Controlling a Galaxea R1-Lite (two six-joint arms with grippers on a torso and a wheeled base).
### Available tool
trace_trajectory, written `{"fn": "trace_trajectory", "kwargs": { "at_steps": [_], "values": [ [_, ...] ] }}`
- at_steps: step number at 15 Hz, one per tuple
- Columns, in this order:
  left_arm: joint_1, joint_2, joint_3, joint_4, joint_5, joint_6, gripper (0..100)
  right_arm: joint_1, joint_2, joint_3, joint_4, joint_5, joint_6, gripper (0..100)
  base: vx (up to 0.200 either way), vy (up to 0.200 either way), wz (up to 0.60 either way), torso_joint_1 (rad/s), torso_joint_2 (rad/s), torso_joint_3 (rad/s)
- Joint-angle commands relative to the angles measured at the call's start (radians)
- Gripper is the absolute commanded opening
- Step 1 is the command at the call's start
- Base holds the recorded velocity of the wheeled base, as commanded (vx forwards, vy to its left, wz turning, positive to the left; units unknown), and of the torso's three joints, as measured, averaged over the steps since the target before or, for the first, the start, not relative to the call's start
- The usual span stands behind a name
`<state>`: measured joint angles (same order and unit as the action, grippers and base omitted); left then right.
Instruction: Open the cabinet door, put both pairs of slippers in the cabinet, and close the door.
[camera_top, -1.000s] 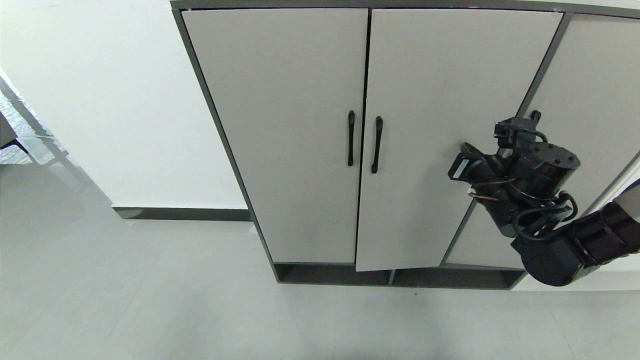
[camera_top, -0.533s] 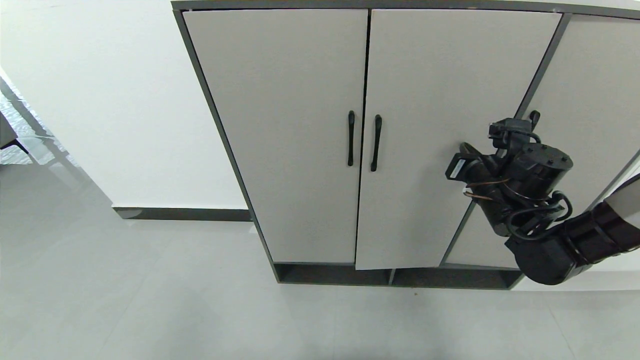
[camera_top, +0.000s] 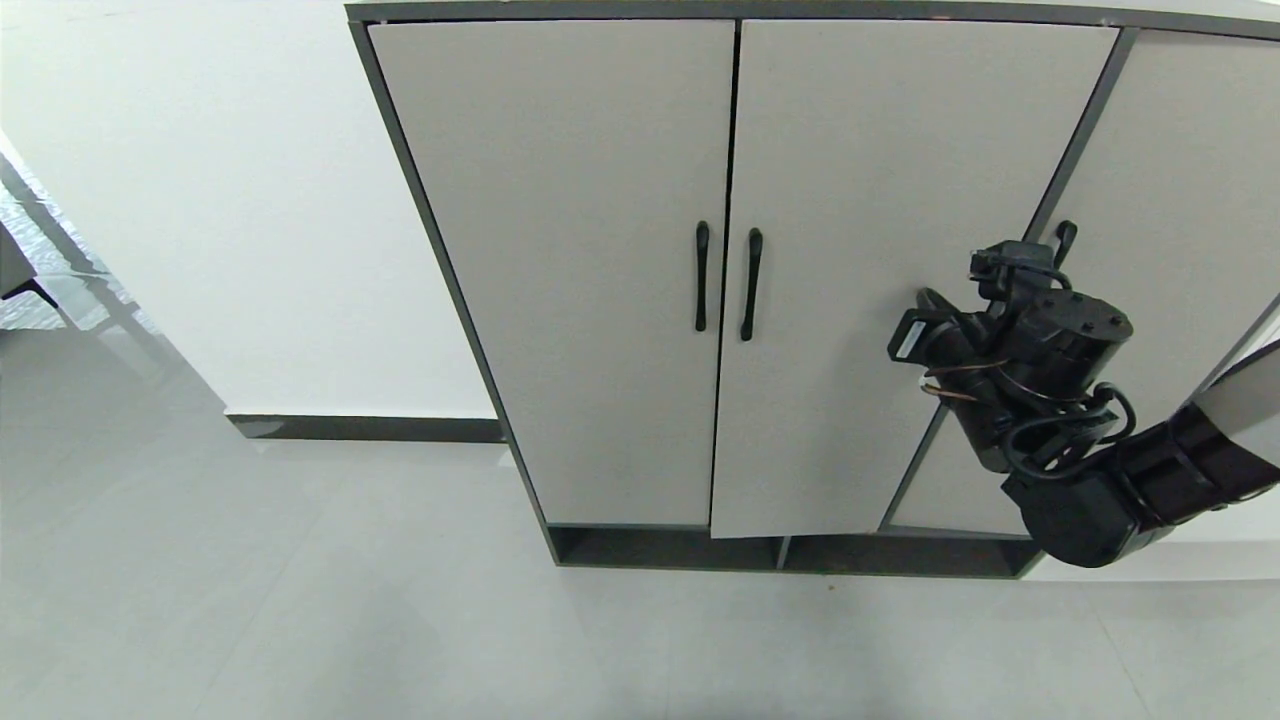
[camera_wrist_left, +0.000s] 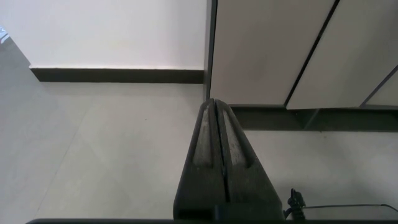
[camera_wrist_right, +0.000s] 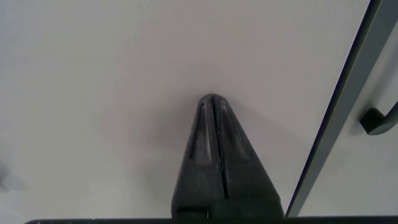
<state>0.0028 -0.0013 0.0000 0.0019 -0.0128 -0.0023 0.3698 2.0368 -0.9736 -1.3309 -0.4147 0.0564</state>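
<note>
The cabinet (camera_top: 660, 548) has a dark grey frame and plain pale grey doors (camera_top: 580, 270), 3 of them in the head view, with no pattern. Its slim handles (camera_top: 702, 275) are black. The wall (camera_top: 250, 200) left of the cabinet is plain white, edged at the bottom by a dark grey skirting (camera_top: 370, 428). The floor (camera_top: 300, 600) in front of the cabinet is glossy light grey (faint tile lines cross it). The right gripper (camera_wrist_right: 213, 102) against a cabinet door is black, its arm bearing a small white tag. The left gripper (camera_wrist_left: 214, 106) is dark grey to black.
</note>
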Motion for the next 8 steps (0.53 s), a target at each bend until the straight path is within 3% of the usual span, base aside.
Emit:
{"fn": "trace_trajectory", "kwargs": {
  "at_steps": [1,7,8],
  "values": [
    [0.000,0.001,0.000,0.001,-0.001,-0.001,0,-0.003,0.022,-0.007,-0.001,-0.003,0.000,0,0.000,0.000,0.00,0.000,0.00,0.000],
    [0.000,0.001,0.000,0.001,0.000,-0.001,0,-0.002,0.008,0.001,-0.004,-0.001,0.003,0,0.000,0.000,0.00,0.000,0.00,0.000],
    [0.000,0.001,0.000,0.000,0.000,-0.001,0,0.015,-0.049,0.056,-0.005,0.004,0.003,0,0.000,0.000,0.00,0.000,0.00,0.000]
  ]
}}
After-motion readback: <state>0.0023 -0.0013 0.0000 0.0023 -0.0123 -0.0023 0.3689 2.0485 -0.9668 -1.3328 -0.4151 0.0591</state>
